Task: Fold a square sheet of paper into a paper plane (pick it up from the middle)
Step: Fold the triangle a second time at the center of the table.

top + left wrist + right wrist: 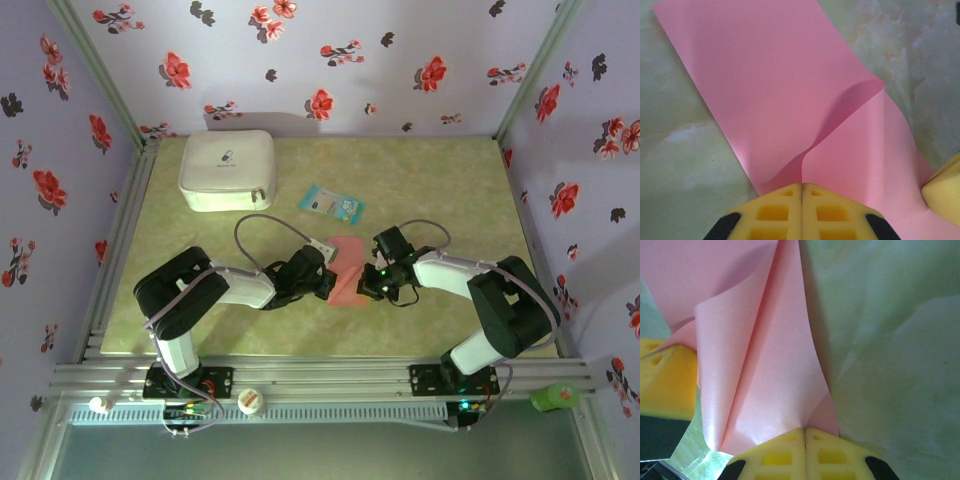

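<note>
Pinches the square sheet of paper [765, 90] with the left gripper [801, 186], yellow pads pressed together on a raised fold at bottom centre of the left wrist view. Clamps the same sheet with the right gripper [805, 430], pads closed on its edge. Holds it just below centre of the top view, over the table [450, 190]. Shows a white case [228, 170] upper left, with a light-blue packet [332, 204] near the sheet, apart.

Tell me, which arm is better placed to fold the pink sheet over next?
Probably left: the left gripper is shut on the curled, raised flap of the square sheet of paper; the right gripper holds the flatter part.
</note>
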Controlling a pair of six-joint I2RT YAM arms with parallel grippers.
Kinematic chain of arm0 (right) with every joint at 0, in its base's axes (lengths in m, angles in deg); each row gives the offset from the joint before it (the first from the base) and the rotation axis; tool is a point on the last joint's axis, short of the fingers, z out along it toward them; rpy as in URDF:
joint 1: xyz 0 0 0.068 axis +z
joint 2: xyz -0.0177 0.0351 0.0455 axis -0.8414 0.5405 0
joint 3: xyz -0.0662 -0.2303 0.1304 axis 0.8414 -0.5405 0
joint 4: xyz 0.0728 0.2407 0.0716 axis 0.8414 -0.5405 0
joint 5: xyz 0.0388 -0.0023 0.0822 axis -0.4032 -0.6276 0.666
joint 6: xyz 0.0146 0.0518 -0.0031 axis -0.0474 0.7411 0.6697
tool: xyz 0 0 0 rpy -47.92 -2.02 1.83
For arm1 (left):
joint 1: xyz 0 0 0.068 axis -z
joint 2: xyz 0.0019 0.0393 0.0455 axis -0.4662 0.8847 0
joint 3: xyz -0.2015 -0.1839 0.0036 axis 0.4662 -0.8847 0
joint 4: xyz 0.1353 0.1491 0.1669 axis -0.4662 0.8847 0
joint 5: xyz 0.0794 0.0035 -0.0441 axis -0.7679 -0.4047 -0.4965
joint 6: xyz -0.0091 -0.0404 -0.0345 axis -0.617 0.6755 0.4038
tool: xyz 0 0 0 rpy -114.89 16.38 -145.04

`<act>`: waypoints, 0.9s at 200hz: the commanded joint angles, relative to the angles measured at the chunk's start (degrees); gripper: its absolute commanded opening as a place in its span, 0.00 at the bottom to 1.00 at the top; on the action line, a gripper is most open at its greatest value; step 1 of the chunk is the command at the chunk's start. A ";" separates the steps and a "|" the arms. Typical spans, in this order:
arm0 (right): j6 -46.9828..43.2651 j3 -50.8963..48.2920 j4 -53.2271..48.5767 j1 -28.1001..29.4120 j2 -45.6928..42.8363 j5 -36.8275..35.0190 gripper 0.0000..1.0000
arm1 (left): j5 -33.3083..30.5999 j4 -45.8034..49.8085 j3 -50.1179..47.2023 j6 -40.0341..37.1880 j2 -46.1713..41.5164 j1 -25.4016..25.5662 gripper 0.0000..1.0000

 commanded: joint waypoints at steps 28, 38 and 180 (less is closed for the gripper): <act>8.58 -0.50 9.43 -0.71 -3.24 1.88 0.00 | 0.45 1.06 -0.34 0.37 1.08 -0.48 0.06; 11.06 -0.59 13.64 -0.75 -2.20 4.12 0.00 | 0.49 1.05 -0.27 0.36 1.16 -0.51 0.06; 18.53 -1.50 25.17 0.09 6.11 7.64 0.00 | 1.40 1.49 0.37 0.48 2.09 -0.45 0.06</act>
